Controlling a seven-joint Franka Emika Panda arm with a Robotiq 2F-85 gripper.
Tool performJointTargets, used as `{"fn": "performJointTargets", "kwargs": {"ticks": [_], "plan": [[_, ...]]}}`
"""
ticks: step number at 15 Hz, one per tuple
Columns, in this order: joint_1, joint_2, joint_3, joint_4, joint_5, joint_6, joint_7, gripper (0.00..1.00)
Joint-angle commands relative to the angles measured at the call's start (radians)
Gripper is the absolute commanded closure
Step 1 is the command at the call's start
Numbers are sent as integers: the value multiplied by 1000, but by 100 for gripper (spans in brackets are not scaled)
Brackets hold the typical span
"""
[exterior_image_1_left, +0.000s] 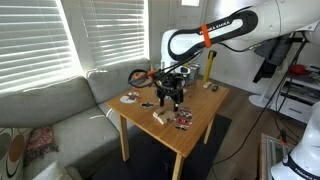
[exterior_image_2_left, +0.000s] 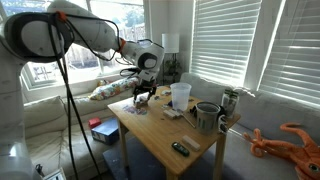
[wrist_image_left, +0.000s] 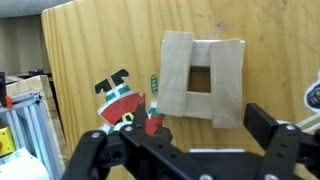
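Exterior views face the table (exterior_image_1_left: 205, 112) from opposite sides; wrist looks down.

A pale wooden frame (wrist_image_left: 203, 78) is being shown lying flat on the table (wrist_image_left: 100, 50), made up of plain blocks set around a square hole in its middle. It is being seen just right of a small red-and-green toy (wrist_image_left: 125, 100).
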Motion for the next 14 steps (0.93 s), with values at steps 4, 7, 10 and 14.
{"fn": "performJointTargets", "kwargs": {"ticks": [4,7,10,14], "plan": [[1,-20,-4,-8,9,-29,41,0],[1,-25,-4,-13,9,-30,56,0],[2,-29,-3,-17,8,-29,68,0],[4,-35,-2,-20,5,-28,77,0]]}}
